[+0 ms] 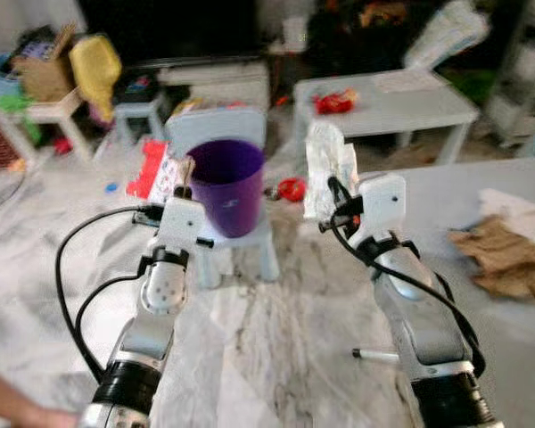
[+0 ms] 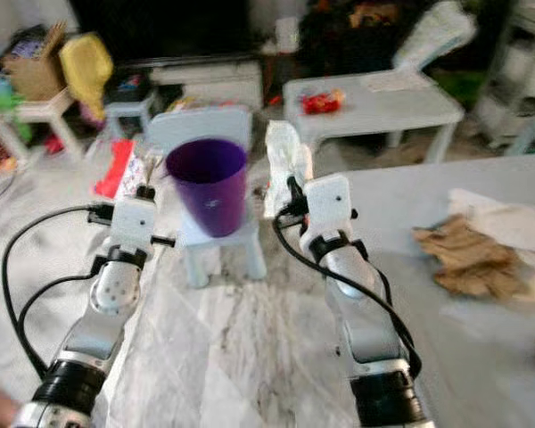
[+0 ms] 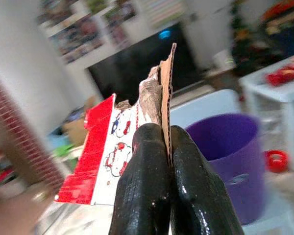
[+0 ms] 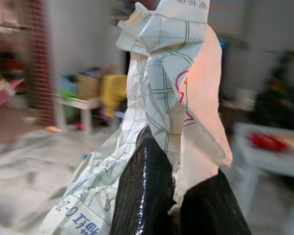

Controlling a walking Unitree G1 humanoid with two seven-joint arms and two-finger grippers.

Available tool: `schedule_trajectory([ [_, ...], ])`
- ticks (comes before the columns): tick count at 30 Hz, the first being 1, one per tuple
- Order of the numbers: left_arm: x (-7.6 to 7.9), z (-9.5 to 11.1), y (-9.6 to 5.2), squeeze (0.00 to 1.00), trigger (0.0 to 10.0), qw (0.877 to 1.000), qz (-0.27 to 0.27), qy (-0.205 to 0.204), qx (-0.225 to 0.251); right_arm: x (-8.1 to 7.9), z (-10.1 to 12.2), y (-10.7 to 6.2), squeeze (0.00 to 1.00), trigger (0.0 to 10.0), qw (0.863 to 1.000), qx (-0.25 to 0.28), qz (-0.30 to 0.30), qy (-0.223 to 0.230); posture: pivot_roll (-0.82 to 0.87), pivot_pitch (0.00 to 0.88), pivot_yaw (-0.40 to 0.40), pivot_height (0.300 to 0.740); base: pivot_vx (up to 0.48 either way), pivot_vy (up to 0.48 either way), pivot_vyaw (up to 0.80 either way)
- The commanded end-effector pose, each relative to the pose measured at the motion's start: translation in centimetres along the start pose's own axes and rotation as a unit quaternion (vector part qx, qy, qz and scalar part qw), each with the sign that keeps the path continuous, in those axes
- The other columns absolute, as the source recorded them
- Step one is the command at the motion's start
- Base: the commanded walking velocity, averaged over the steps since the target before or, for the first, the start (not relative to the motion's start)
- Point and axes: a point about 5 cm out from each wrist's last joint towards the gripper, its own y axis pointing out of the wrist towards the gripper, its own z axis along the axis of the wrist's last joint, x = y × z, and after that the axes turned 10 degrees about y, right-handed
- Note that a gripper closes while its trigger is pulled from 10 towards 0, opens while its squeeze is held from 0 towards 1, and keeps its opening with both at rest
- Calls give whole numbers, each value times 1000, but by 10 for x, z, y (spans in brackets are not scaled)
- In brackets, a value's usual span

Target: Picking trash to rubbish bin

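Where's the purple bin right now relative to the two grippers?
In the left eye view the purple bin stands on a small white stool straight ahead, between the left gripper and the right gripper, nearer the left.

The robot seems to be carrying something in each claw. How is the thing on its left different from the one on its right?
The left gripper pinches a flat, stiff cardboard scrap printed red and white with a torn brown edge; the right gripper pinches a soft, crumpled paper, whitish with green grid lines. The cardboard stands thin, edge-on between the fingers, while the paper bulges and drapes over them. Both are held upright, clamped tight, in front of the purple bin.
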Motion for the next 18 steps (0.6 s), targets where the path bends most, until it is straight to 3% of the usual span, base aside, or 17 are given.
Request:
schedule_trajectory([
  [1,5,6,1,0,1333,1000,-10,-9,14,7,5,1,0,0,1000,6,-7,-9,-129,0,25,740,0,0,800],
  [3,5,7,2,0,1255,1000,-9,-9,15,8,5,2,0,0,1000,8,-8,-7,-128,0,26,740,0,0,531],
  [4,4,8,4,0,1020,1000,-8,-10,16,9,6,3,0,2196,1000,11,-12,-3,-128,0,27,740,0,0,0],
  [5,3,9,6,0,980,1000,-7,-11,18,10,7,3,0,2588,1000,14,-17,1,-127,0,27,740,0,0,0],
  [8,3,10,8,0,706,1000,-6,-15,18,11,6,3,0,2471,1000,12,-17,-2,-129,0,26,740,0,0,0],
  [9,2,11,9,0,196,1000,-5,-16,19,11,6,3,0,2196,1000,12,-16,-5,-128,0,25,740,0,0,0],
  [10,2,12,10,0,0,1000,-2,-21,18,10,6,3,0,1294,1000,11,-14,-10,-128,0,25,740,0,0,0],
  [11,1,12,10,0,0,1000,0,-24,17,10,5,3,0,1294,1000,10,-12,-13,-128,0,25,740,0,0,0],
  [12,1,12,11,0,157,1000,0,-26,17,10,5,2,0,0,1000,9,-12,-18,-127,0,24,740,0,0,800],
  [15,2,14,11,0,157,999,0,-28,19,11,4,2,0,0,1000,8,-13,-18,-126,0,24,740,0,0,800],
  [16,3,14,10,0,275,999,-2,-30,19,10,5,2,0,1216,1000,10,-14,-12,-127,0,25,740,0,0,800],
  [18,4,15,10,0,0,999,-4,-36,20,10,5,3,0,1451,1000,12,-16,-7,-126,0,26,740,0,0,0],
])
